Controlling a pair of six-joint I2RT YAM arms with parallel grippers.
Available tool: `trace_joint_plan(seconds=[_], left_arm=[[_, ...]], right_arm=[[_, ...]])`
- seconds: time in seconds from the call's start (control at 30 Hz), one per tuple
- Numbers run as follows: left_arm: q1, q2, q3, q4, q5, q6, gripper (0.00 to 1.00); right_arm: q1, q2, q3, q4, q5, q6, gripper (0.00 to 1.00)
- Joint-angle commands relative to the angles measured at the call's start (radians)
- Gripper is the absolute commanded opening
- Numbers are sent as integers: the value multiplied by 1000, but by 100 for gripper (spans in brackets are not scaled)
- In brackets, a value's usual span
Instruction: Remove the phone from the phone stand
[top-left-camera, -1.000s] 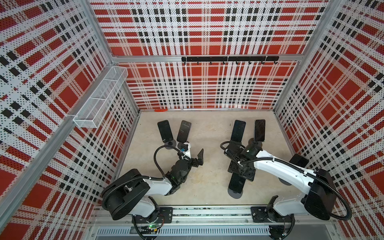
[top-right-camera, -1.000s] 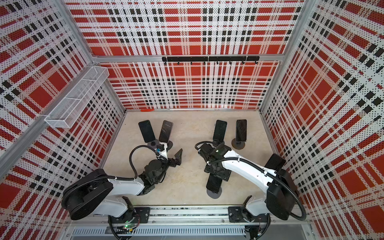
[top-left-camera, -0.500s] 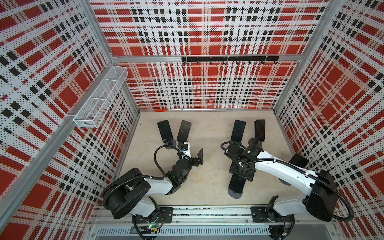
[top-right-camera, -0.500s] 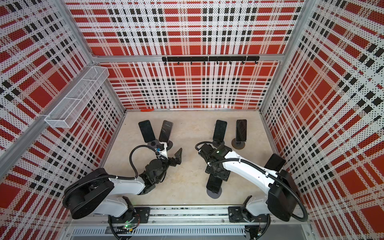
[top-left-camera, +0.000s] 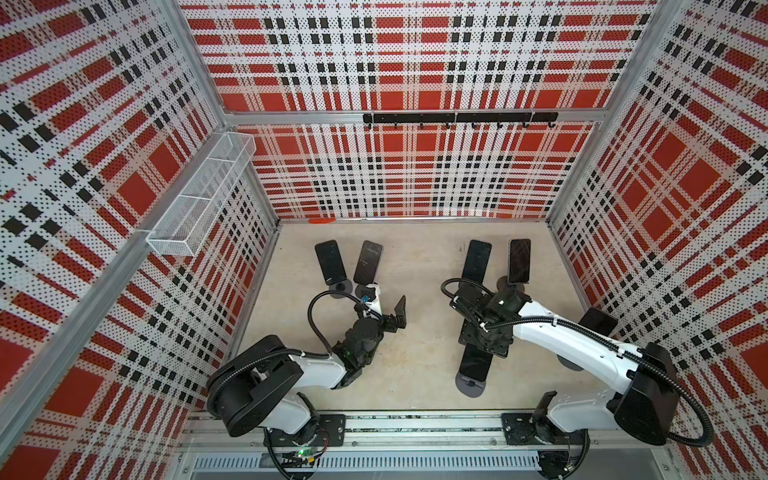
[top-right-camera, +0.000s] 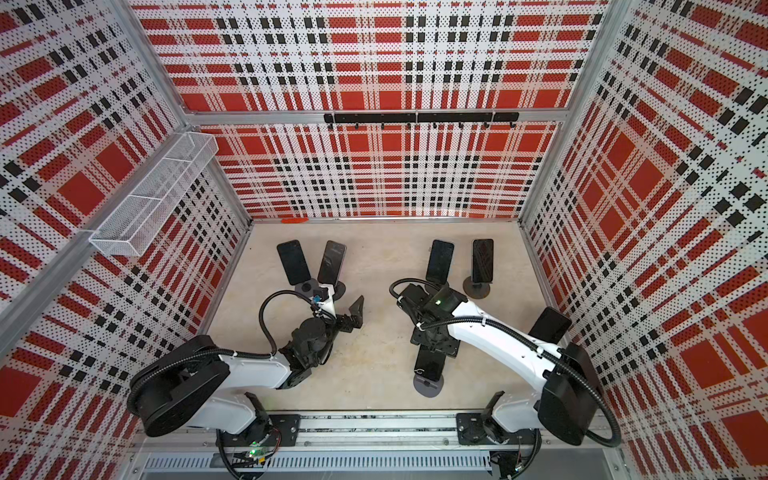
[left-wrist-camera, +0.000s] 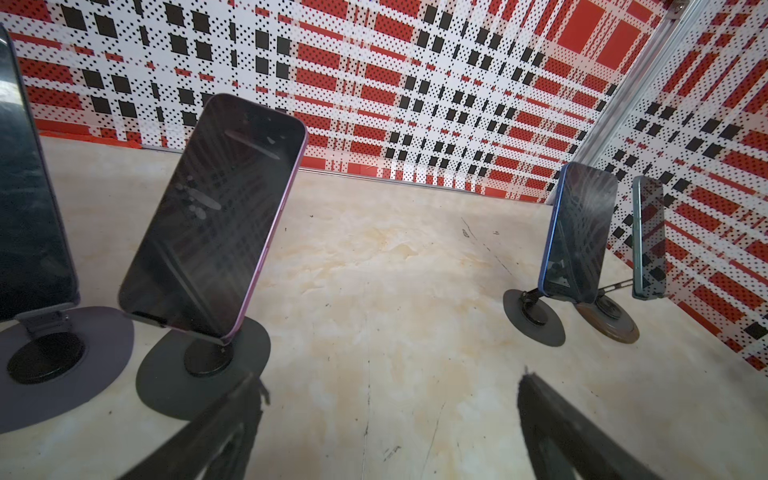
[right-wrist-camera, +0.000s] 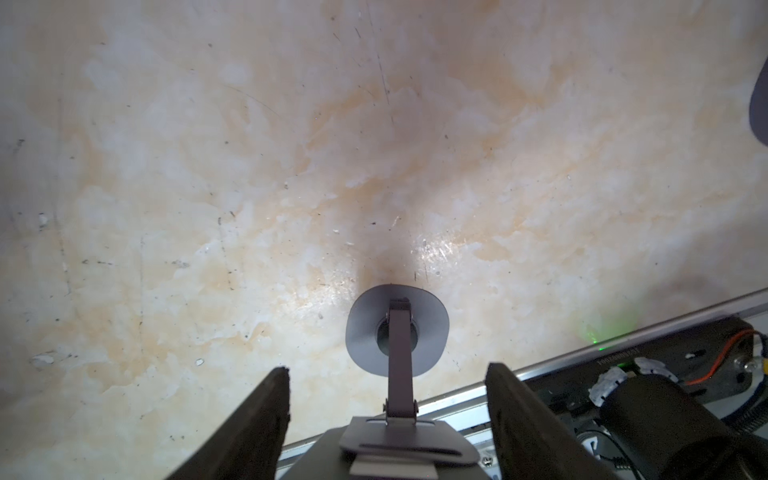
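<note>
The table (top-left-camera: 415, 345) is left bare between the two grippers. The right gripper (top-left-camera: 484, 336) is set over the phone (top-left-camera: 473, 368), which is just coming up off its stand (right-wrist-camera: 400, 353). In the wrist view the stand's round base (right-wrist-camera: 361, 332) is seen just beyond the fingers (right-wrist-camera: 262, 415). These are placed on either side of the phone and appear to be clamped on its long edges. The grasp is therefore judged made. The lift out of the cradle is begun, and the setting down is left to be done.

The left gripper (left-wrist-camera: 390, 378) is spread wide, nothing is held between its fingers, and no part in the task is being taken by it. Four other phones (top-left-camera: 368, 262) are stood on stands ahead of both grippers.

In both top views the phone's middle is covered by the right gripper. In the wrist view its body is cut off at the frame edge, so pad contact cannot be made certain. A side phone (top-left-camera: 598, 322) is partly hidden behind the right arm (top-left-camera: 561, 336).
</note>
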Motion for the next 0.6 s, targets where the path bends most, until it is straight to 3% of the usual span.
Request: trace_joint_plan(seconds=[0.0, 0.27, 0.57], left_arm=[[-4, 10, 26, -4, -11, -5, 98], [-1, 23, 32, -5, -10, -9, 98], [7, 22, 34, -12, -7, -14, 98]], right_arm=[[8, -27, 59, -23, 25, -49, 73], [-3, -4, 168, -62, 64, -155, 73], [-93, 86, 329, -21, 62, -320, 73]])
